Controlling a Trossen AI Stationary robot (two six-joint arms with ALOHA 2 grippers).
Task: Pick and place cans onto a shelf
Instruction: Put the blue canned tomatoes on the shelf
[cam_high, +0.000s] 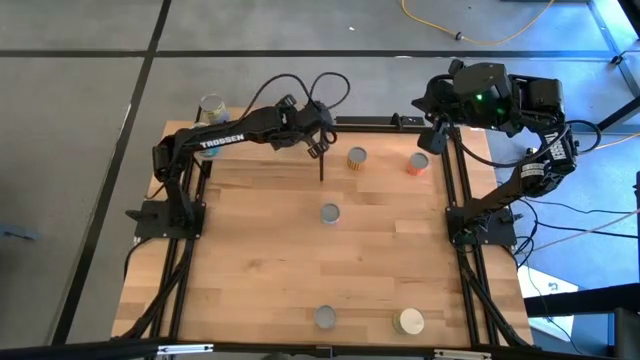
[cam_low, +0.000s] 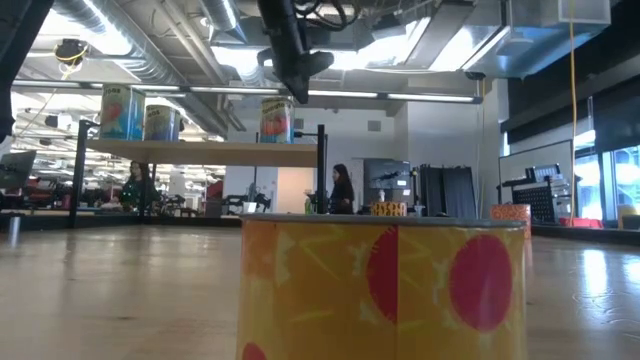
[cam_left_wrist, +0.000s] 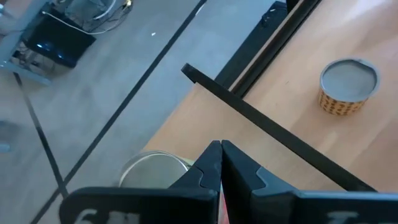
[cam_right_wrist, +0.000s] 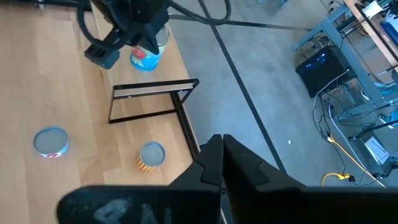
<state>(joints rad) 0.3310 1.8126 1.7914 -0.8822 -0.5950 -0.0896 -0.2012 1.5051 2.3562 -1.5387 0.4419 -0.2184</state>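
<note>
The left gripper (cam_high: 322, 150) hangs above the shelf (cam_low: 205, 152) at the table's far edge, fingers (cam_left_wrist: 211, 165) pressed together and holding nothing. In the low view 3 cans (cam_low: 122, 112) stand upright on the shelf board, and the left arm comes down just above the rightmost of them.

Loose cans are spread over the table (cam_high: 260, 260). The yellow can (cam_high: 357, 158) stands just beside the shelf's right end, on the left gripper's right and nearest to it. The orange can (cam_high: 418, 163) stands farther right, almost under the right gripper (cam_high: 437, 128), whose fingers (cam_right_wrist: 214, 158) are also closed and empty. A gray-topped can (cam_high: 330, 213) sits mid-table, nearer the viewer than the left gripper. 2 more stand well apart at the near edge: another gray-topped one (cam_high: 325, 317) and a cream-topped one (cam_high: 411, 321).

All the loose cans stand upright, long axis vertical, so a grasp from above or the side should suit. By position, I judge the left arm better placed for the yellow can: a short shift right and down, jaws opened first. The orange can favours the right arm.
</note>
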